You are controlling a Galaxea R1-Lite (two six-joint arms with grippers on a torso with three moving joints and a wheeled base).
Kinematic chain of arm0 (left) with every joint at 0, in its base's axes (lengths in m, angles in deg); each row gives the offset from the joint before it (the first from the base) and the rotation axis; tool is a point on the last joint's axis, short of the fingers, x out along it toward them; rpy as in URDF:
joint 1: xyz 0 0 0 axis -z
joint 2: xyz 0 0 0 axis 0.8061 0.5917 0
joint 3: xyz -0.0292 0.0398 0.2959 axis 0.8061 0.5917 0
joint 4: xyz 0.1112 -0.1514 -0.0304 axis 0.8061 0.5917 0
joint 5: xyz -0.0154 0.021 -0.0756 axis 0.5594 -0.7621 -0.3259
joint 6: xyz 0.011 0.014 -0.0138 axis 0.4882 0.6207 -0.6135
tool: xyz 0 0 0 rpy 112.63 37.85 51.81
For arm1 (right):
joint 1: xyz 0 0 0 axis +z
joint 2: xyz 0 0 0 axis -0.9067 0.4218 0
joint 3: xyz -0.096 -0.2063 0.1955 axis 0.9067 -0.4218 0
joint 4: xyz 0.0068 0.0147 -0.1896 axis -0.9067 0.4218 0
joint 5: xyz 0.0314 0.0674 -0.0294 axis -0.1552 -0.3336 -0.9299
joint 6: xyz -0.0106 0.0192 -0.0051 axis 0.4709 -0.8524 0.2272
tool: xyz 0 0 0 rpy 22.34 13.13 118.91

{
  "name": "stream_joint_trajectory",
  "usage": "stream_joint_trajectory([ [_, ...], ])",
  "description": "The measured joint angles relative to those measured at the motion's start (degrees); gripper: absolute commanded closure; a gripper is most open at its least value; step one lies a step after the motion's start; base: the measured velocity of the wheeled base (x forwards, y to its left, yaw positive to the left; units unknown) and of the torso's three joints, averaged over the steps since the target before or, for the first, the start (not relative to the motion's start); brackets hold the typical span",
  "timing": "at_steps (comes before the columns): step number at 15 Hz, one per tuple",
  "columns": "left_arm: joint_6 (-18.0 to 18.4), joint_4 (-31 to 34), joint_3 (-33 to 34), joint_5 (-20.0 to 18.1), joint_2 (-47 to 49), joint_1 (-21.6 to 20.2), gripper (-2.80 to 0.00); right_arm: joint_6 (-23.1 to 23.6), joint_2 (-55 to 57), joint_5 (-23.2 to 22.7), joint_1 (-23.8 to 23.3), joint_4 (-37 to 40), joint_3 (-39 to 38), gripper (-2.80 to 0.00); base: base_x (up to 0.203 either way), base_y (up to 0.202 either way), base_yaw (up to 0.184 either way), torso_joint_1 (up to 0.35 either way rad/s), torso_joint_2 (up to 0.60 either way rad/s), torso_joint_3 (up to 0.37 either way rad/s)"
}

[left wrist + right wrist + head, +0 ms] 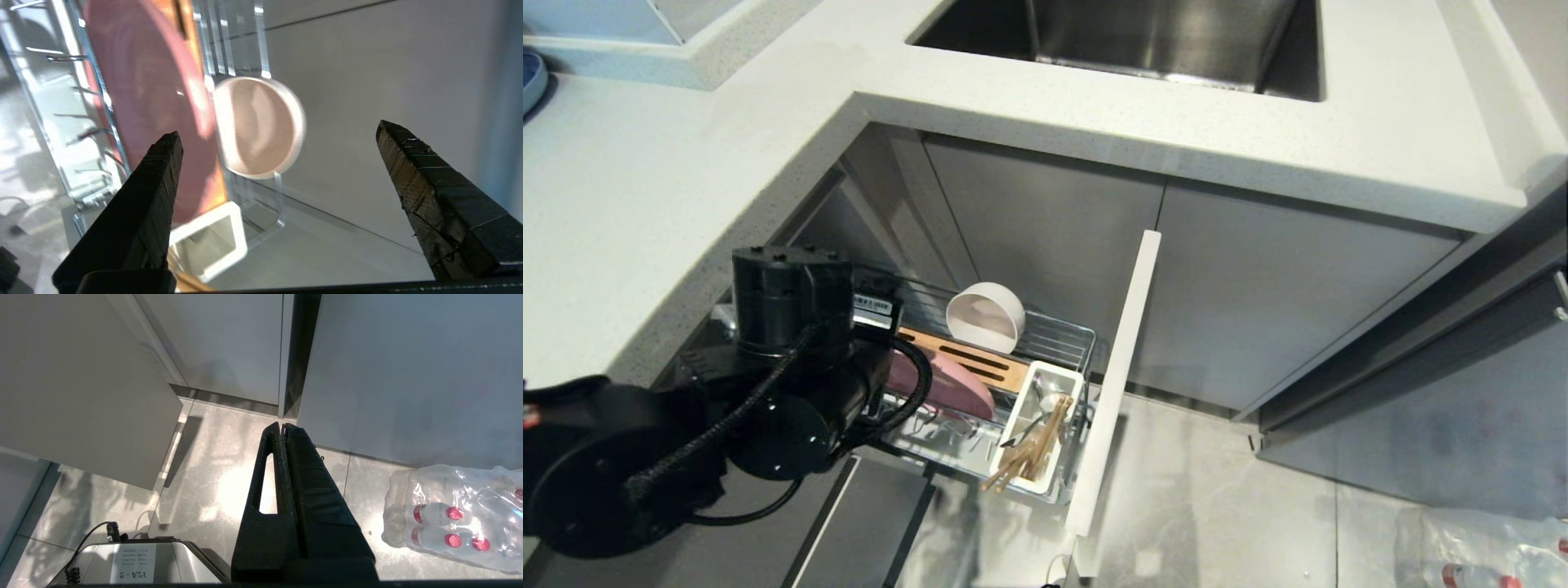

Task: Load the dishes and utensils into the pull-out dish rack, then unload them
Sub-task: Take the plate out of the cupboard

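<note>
Gaping wide w/ nothing held, left gripper (278, 134) above chrome wire rack (77, 122), glossy pink plate (155, 94), round white bowl (259, 126).

Pale-pink plate (947, 384); plain white bowl (985, 318); light wooden chopsticks (1029, 453); chrome rack (1058, 331), white caddy (1021, 420), brown slotted insert (968, 359); speckled white counter (645, 204).

plate (956, 390): left half hidden by arm | spoon (1033, 422): mostly hidden (in caddy)
</note>
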Motion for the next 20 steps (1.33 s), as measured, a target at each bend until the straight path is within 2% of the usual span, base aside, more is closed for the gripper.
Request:
stream_joint_trajectory([
  [1,0.02,1.99,-0.47,0.0,-1.8,0.58,0.0,0.0,0.0,0.0,0.0,0.0,0.0,0.0,0.0,0.0,0.0,0.0,0.0,0.0],
  [5,1.64,11.86,-3.14,-0.48,-8.88,5.23,0.0,0.01,0.0,0.0,0.0,-0.02,0.0,0.0,0.0,0.0,0.0,0.0,0.0,0.0],
  [8,7.03,18.4,-6.4,-0.51,-12.67,7.93,0.0,0.01,0.0,0.0,0.0,0.0,0.0,0.0,0.0,0.0,0.0,0.0,0.0,0.0],
  [11,13.55,19.36,-8.23,-0.42,-17.31,8.89,0.0,0.01,0.0,0.0,-0.02,-0.02,0.0,0.0,0.0,0.0,0.0,0.0,0.0,0.0],
  [13,21.05,19.31,-9.88,-0.57,-21.08,9.19,0.0,0.0,0.0,0.0,-0.02,0.0,0.0,0.0,0.0,0.0,0.0,0.0,0.0,0.0],
  [17,41.0,19.56,-12.49,-0.51,-27.16,8.42,0.0,0.01,0.0,0.0,-0.02,0.0,0.0,0.0,0.0,0.0,0.0,0.0,0.0,0.0],
  [18,45.78,19.65,-12.81,-0.55,-28.52,7.27,0.0,0.02,0.0,-0.01,-0.02,0.0,0.0,0.0,0.0,0.0,0.0,0.0,0.0,0.0],
  [20,52.78,20.09,-13.24,-0.73,-30.75,3.18,0.0,0.01,0.0,0.0,-0.02,0.0,0.0,0.0,0.0,0.0,0.0,0.0,0.0,0.0],
])
